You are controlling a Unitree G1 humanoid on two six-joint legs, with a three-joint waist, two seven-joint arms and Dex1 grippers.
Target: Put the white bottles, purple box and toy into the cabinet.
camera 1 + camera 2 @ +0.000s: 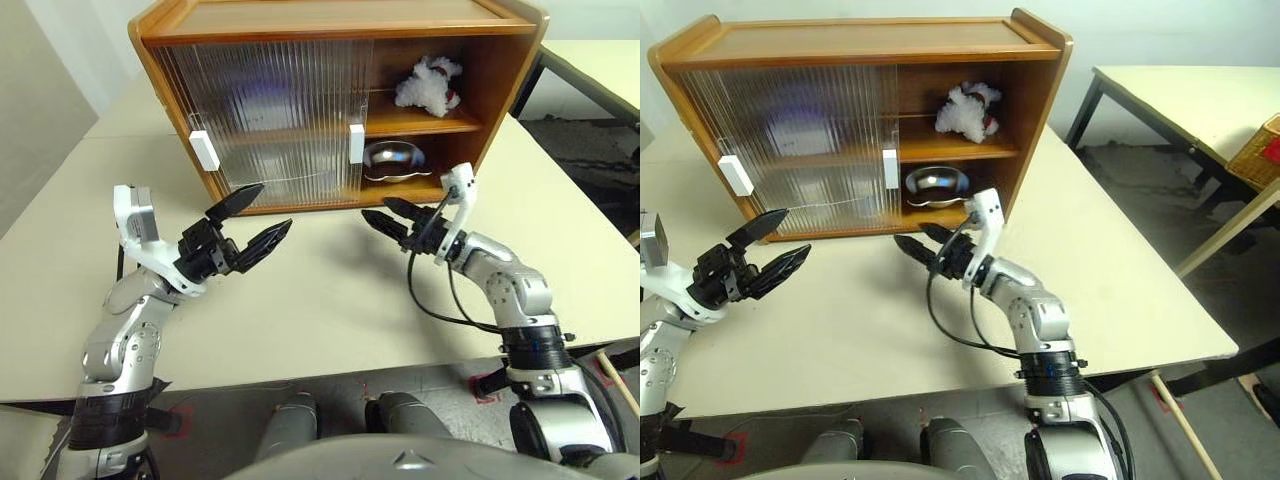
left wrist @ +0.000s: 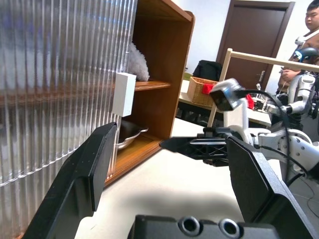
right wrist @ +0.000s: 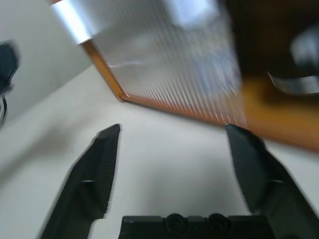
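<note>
Toy [image 1: 428,85]: on the cabinet [image 1: 340,20] upper shelf (a bowl [image 1: 394,160] below).
Left gripper [image 1: 256,220]: fingers apart, empty.
Right gripper [image 1: 385,214]: fingers apart, empty, over the table [image 1: 330,300].

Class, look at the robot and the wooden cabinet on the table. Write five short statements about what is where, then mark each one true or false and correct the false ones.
1. The toy lies on the upper shelf of the cabinet. True.
2. The steel bowl stands on the table in front of the cabinet. False: it sits in the cabinet's lower compartment, under the toy.
3. The left gripper holds a white bottle. False: it is open and empty.
4. The right gripper is above the table, in front of the cabinet, holding nothing. True.
5. Both sliding doors cover the cabinet's right half. False: they cover the left part; the right is open.
</note>
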